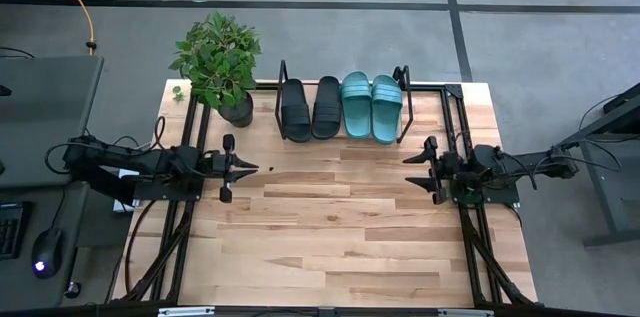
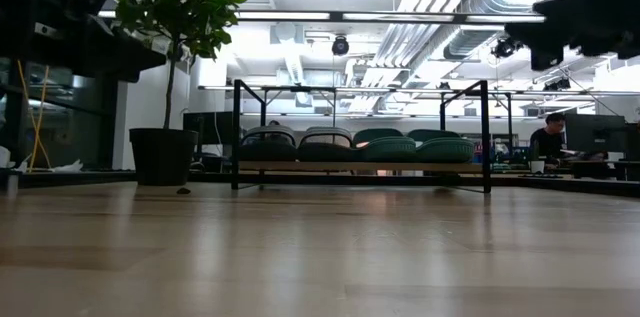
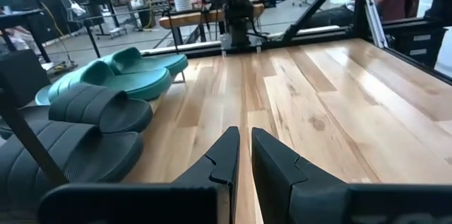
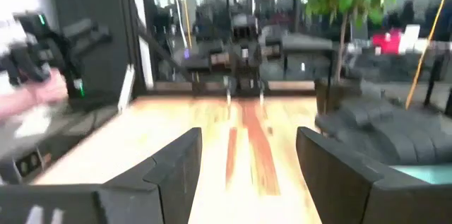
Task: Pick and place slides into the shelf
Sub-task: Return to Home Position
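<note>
Two black slides (image 1: 310, 109) and two teal-green slides (image 1: 371, 105) lie side by side, soles down, on the shelf (image 1: 404, 107) at the table's far edge. The low view shows them in a row on the shelf's board (image 2: 360, 167) between its black end frames. My left gripper (image 1: 262, 167) is shut and empty at the table's left side, pointing level toward the right. My right gripper (image 1: 408, 169) stands open and empty at the right side, facing it. The left wrist view has the black slides (image 3: 85, 125) and teal slides (image 3: 134, 75) beside the shut gripper (image 3: 245, 139). The right wrist view shows the open gripper (image 4: 248, 139).
A potted plant (image 1: 220, 62) stands at the far left corner, next to the shelf's left end. Bare wooden tabletop (image 1: 330, 227) lies between the two arms and toward the near edge. Black arm frames (image 1: 180, 247) run along both sides. A person (image 2: 548, 137) sits in the room beyond.
</note>
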Available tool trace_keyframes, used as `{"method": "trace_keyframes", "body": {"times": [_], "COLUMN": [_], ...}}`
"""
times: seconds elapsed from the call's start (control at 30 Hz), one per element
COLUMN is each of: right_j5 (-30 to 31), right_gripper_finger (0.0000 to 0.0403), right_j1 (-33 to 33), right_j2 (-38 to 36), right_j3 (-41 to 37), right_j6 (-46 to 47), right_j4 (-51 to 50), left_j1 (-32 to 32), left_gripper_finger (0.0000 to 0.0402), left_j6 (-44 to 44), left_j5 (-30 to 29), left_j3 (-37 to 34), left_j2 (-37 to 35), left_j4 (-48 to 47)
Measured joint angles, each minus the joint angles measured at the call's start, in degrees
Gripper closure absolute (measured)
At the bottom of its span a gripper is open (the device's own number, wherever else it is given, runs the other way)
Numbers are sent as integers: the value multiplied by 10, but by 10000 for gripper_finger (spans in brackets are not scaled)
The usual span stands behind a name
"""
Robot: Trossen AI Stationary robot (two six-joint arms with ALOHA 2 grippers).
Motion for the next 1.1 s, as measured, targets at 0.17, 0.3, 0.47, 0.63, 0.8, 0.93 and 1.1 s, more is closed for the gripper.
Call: {"method": "trace_keyframes", "body": {"times": [0.17,0.3,0.47,0.63,0.8,0.93,1.1], "right_j5": [-1,-1,-1,-3,-5,-5,-5], "right_gripper_finger": [180,180,180,180,180,180,180], "right_j1": [0,0,0,0,0,0,0], "right_j2": [0,0,0,0,0,0,0], "right_j3": [14,14,14,14,14,15,15], "right_j6": [4,3,4,1,-1,-1,-6], "right_j4": [-52,-68,-71,-71,-73,-74,-74], "left_j1": [0,0,0,0,0,0,0], "left_gripper_finger": [373,373,373,373,373,373,373], "left_j6": [0,0,0,0,3,4,4], "left_j5": [2,2,1,0,0,0,0], "left_j3": [0,0,0,0,0,0,0], "left_j2": [0,0,0,0,0,0,0], "left_j4": [-10,-28,-33,-34,-37,-39,-38]}}
